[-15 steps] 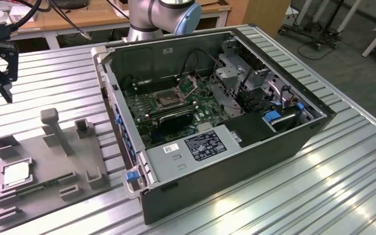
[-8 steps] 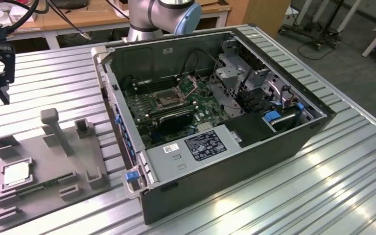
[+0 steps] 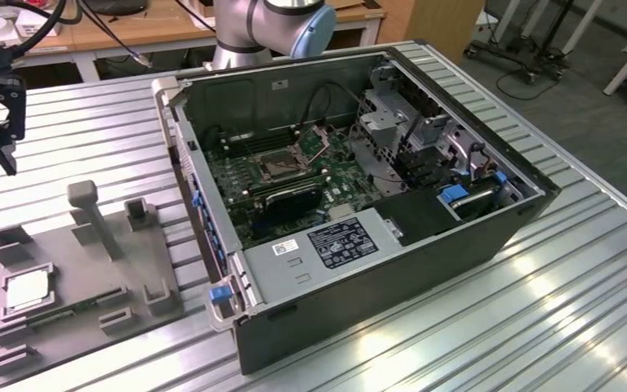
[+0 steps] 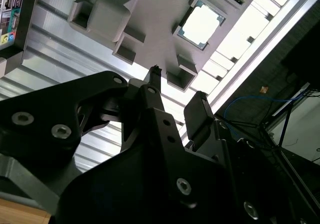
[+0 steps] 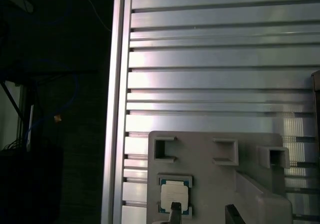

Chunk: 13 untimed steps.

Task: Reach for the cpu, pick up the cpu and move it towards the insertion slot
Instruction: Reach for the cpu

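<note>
A ribbed aluminium desk (image 3: 575, 294) catches bright glare along its slats. Behind it stands a wooden bench (image 3: 183, 28) strewn with cables, and grey floor (image 3: 586, 98) with wheeled stands (image 3: 515, 61) lies at the exterior view's right.

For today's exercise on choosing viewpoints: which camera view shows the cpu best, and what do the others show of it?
The second wrist view: the cpu lies whole and unobstructed on the grey fixture. In the first wrist view a fingertip overlaps its edge. The exterior view shows it small and at a slant.
</note>
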{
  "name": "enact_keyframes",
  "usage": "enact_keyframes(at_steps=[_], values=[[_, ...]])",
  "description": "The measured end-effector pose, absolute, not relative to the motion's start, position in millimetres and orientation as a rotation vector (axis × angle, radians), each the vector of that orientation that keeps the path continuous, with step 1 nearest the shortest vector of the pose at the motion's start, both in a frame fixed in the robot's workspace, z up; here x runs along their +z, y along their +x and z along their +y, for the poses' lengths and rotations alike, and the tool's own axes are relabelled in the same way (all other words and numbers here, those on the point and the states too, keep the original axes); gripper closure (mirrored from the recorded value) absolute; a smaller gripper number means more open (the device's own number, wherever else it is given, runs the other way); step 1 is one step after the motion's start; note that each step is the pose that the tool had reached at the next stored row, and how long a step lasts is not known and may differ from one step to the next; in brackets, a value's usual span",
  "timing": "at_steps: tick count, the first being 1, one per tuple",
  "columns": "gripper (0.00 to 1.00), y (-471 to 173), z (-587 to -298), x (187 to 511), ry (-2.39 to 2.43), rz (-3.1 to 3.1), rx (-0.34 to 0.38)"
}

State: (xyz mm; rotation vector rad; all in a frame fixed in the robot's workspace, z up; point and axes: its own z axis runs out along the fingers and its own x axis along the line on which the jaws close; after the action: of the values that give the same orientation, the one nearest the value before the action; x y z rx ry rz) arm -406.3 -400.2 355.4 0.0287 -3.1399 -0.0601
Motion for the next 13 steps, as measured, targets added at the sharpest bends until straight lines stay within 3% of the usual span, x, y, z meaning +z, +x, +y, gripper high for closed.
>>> enact_keyframes(at_steps=[13], values=[[0.54, -407.8, -409.3, 346.0, 0.04, -3.138, -0.06]])
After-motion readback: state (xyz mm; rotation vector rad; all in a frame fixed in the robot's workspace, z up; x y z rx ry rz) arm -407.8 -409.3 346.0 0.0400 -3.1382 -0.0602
